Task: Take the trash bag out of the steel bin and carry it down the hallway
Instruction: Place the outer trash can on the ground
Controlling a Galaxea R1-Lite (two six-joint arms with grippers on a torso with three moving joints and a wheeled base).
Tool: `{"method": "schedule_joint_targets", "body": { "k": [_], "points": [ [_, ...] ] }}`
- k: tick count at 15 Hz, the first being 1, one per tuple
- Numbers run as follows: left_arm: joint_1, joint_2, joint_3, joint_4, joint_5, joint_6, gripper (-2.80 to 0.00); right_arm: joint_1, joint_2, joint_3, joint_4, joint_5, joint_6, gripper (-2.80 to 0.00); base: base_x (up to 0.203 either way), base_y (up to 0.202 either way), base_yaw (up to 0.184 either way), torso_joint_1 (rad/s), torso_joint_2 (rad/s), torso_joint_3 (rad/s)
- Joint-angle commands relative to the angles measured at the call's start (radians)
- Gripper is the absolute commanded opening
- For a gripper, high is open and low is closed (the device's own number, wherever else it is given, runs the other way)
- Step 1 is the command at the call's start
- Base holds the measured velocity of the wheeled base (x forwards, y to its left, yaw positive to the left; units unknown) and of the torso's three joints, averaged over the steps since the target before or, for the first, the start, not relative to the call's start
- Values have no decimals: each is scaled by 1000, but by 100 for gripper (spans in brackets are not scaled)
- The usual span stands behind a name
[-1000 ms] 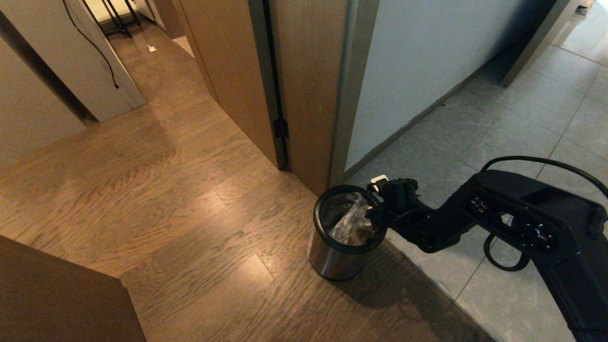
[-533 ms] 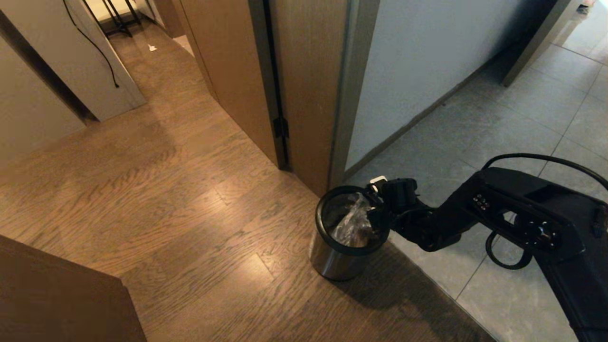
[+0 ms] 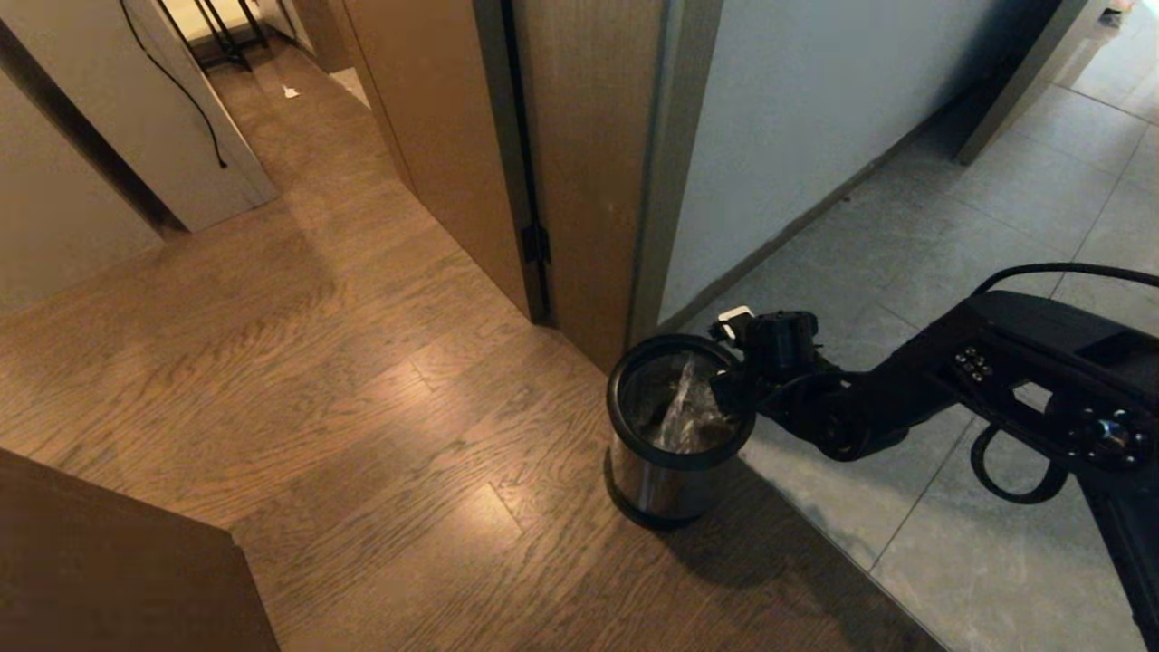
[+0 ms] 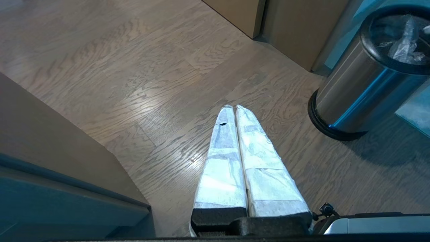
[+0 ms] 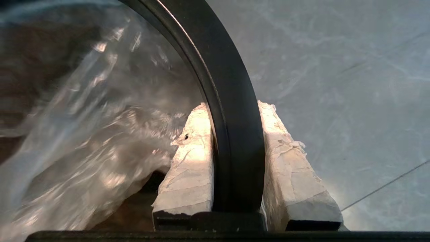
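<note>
a: item one, right end effector (image 5: 235,158)?
b: clamped on the black rim (image 5: 231,111) of the steel bin (image 3: 670,471), one taped finger (image 5: 188,168) inside the bin, the other outside over the grey tile floor (image 3: 951,235). the rim fills the gap between them.

a: item two, the trash bag (image 3: 684,412)?
b: clear, crinkly plastic, in the bin, just beside the inner finger on the side away from the tile. whether it touches that finger, cannot tell.

a: item three, the bin's place?
b: directly under the right end effector, upright on the wood floor (image 3: 317,380), at the seam with the tile and near a door frame (image 3: 652,181).

a: item four, left end effector (image 4: 231,112)?
b: fingers pressed together, holding nothing, hanging over the wood floor. the bin stands well apart from it, off to one side of its tips.
</note>
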Motion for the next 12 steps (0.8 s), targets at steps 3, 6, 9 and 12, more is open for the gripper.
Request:
{"method": "schedule_joint_targets", "body": {
  "k": [3, 6, 9, 12],
  "points": [
    [0, 0, 0, 0, 0, 0, -280, 0, -82, 30, -3, 1, -1, -280, 0, 0, 0, 0, 0, 0],
    [0, 0, 0, 0, 2, 0, -280, 0, -143, 74, -2, 3, 1, -280, 0, 0, 0, 0, 0, 0],
    [0, 0, 0, 0, 0, 0, -280, 0, -221, 86, 29, 38, 2, -280, 0, 0, 0, 0, 0, 0],
    [0, 0, 0, 0, 0, 0, -280, -1, -310, 92, 107, 55, 8, -280, 0, 0, 0, 0, 0, 0]
  ]
}}
